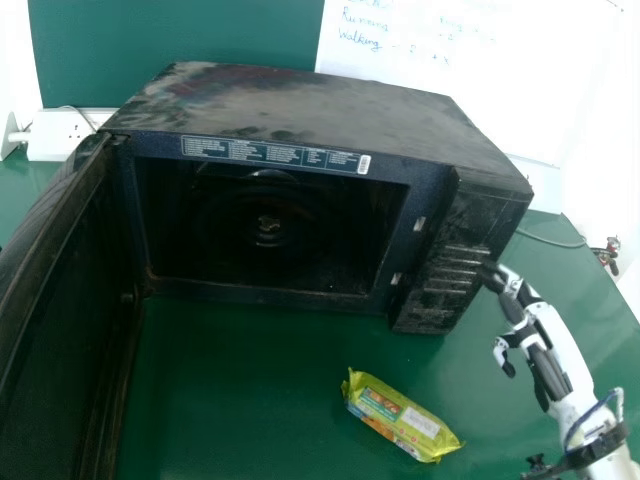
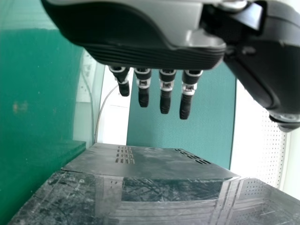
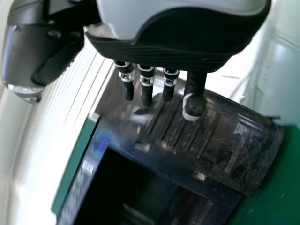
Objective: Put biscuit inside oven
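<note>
In the head view my right hand (image 1: 540, 350) is at the right, its fingers extended beside the oven's control panel. The black oven (image 1: 300, 110) stands with its door (image 1: 60, 300) swung out at the left, and its cavity shows dark. A yellow-green biscuit packet (image 1: 400, 415) lies on the table in front of the oven, to the left of my right hand and apart from it. My right hand (image 3: 187, 37) has nothing in its fingers in the right wrist view. The left wrist view has my left hand (image 2: 140, 51) with straight, empty fingers, near the oven (image 2: 140, 161).
The green table (image 1: 250, 390) carries everything. A white socket box (image 1: 62, 135) sits at the back left, and a cable (image 1: 550, 238) runs behind the oven at the right. Behind stand a green partition (image 1: 200, 35) and a whiteboard with writing (image 1: 480, 90).
</note>
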`<control>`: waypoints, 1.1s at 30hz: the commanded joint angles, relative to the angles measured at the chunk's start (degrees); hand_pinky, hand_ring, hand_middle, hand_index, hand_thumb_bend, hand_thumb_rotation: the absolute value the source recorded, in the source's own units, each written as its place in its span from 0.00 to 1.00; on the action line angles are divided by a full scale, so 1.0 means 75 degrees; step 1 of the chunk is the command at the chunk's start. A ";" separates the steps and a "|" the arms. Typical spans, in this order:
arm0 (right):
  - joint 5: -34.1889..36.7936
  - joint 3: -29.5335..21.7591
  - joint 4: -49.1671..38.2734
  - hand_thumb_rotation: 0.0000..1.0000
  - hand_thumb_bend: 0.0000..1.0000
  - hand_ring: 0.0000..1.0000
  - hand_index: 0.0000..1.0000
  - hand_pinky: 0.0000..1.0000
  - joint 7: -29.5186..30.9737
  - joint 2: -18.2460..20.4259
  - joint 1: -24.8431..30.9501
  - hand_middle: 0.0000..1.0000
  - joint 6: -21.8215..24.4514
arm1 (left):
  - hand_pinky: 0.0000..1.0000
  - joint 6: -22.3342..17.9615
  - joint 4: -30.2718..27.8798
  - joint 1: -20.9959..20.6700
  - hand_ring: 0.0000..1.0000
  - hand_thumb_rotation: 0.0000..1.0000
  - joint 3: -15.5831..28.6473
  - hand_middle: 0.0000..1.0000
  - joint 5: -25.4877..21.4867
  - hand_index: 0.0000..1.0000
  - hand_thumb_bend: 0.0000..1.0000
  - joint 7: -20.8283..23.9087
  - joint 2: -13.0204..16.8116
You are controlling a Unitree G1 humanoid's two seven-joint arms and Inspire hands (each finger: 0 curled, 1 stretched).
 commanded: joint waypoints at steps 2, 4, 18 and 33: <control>-0.0577 -0.0139 -0.0315 0.97 0.90 1.00 1.00 0.00 0.0204 -0.0452 0.0211 0.98 -0.0156 | 1.00 -0.0027 -0.0065 0.0061 0.89 0.71 0.0024 0.93 0.0020 0.96 1.00 0.0039 0.0004; -0.0849 -0.0181 -0.0478 0.99 0.89 1.00 1.00 0.00 0.0318 -0.0631 0.0275 0.98 -0.0193 | 1.00 -0.0065 -0.0022 0.0063 0.89 0.72 0.0027 0.92 0.0005 0.94 1.00 -0.0032 0.0026; -0.2780 -0.0351 -0.1206 0.97 0.88 1.00 1.00 0.00 0.1305 -0.1840 0.0424 0.99 -0.0710 | 1.00 -0.0101 -0.0009 0.0064 0.88 0.85 0.0017 0.89 0.0035 0.90 1.00 -0.0070 0.0025; -0.3950 -0.0283 -0.1293 0.99 0.88 1.00 1.00 0.00 0.1839 -0.2328 0.0335 0.99 -0.1578 | 1.00 -0.0116 -0.0165 0.0165 0.89 0.96 0.0011 0.92 0.0076 0.94 1.00 0.0008 -0.0005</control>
